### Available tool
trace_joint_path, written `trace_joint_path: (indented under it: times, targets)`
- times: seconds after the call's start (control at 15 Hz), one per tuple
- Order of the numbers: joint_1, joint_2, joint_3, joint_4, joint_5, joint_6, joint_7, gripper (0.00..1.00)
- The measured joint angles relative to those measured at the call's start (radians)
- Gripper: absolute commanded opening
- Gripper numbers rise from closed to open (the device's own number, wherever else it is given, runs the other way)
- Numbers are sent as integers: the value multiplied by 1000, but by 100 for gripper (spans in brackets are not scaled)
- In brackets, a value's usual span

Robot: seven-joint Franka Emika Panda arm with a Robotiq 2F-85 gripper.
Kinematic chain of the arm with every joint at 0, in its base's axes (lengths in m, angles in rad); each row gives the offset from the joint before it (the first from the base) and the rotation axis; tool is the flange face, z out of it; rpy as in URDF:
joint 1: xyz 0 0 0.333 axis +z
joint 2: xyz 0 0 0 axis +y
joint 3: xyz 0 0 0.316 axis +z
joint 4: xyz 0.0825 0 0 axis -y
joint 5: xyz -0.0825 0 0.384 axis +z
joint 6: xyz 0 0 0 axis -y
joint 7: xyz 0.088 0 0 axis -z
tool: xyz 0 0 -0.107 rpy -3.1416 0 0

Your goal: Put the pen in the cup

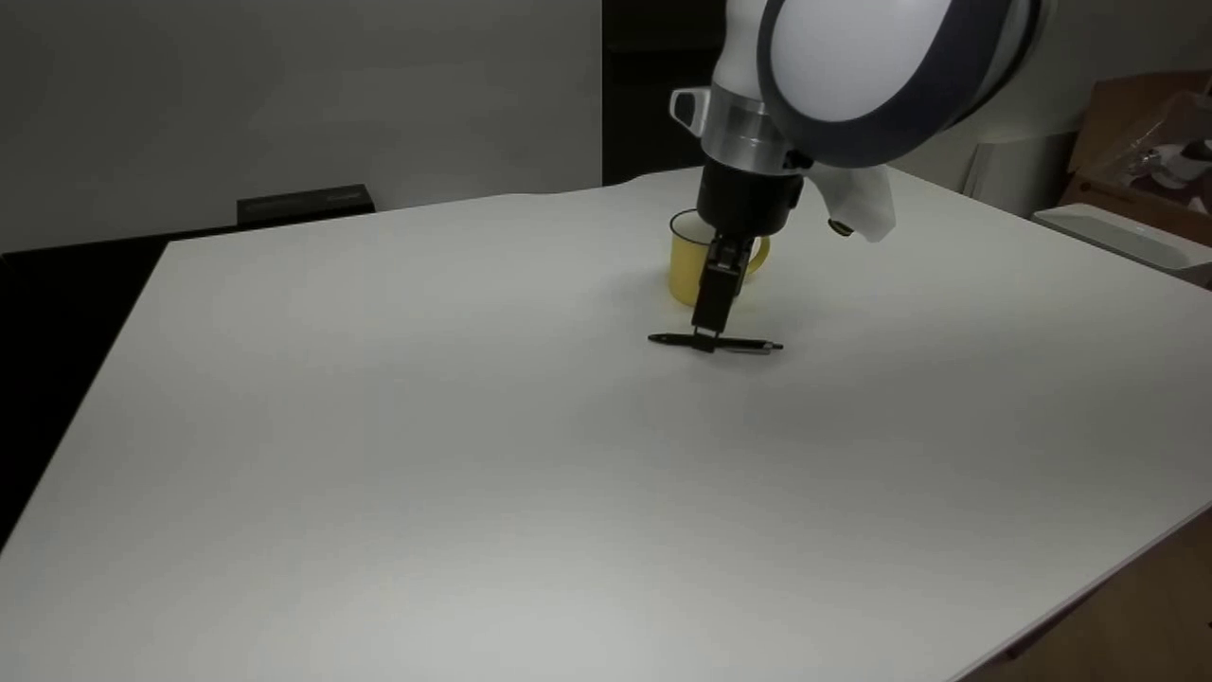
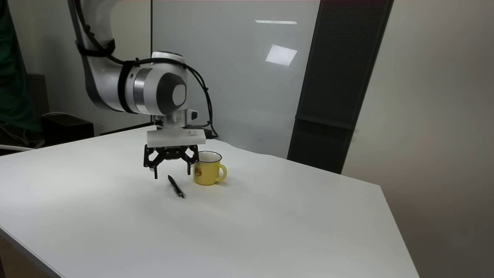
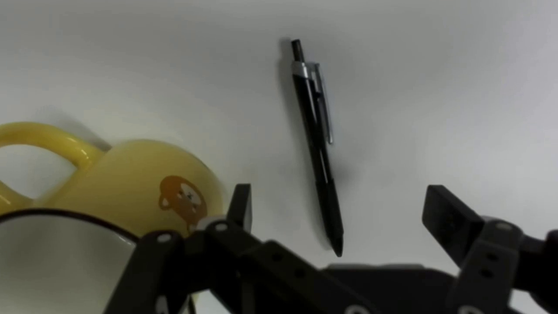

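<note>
a lab or office, hard to say which: robot arm [image 2: 146, 90], white table [image 2: 270, 231], glossy panel [image 2: 231, 85].

A dark perforated panel [image 2: 343, 69] shows between a pale wall [image 2: 432, 96] and a glossy grey panel [image 2: 239, 96] marked by bright reflections [image 2: 281, 55], behind the white table [image 2: 270, 231] I watch remotely.

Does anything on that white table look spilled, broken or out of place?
Nothing stands out. The yellow mug stands upright and the black pen lies flat on the white table, apart from the mug; both look whole in what shows, and I see no spill. The open gripper holds nothing.
</note>
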Motion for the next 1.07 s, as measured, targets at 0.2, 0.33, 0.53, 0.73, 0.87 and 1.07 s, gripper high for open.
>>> trace_joint_path:
  times: [0.2,0.33,0.53,0.73,0.87,1.07]
  targets:
    - [-3,4,6,10,0,-13,-5,100]
    - [-3,5,9,14,0,-19,-10,100]
    - [0,7,12,15,0,-19,-17,100]
    - [3,14,17,14,0,-27,-17,100]
    - [6,37,18,14,0,-28,-17,100]
    - [6,73,18,14,0,-28,-17,100]
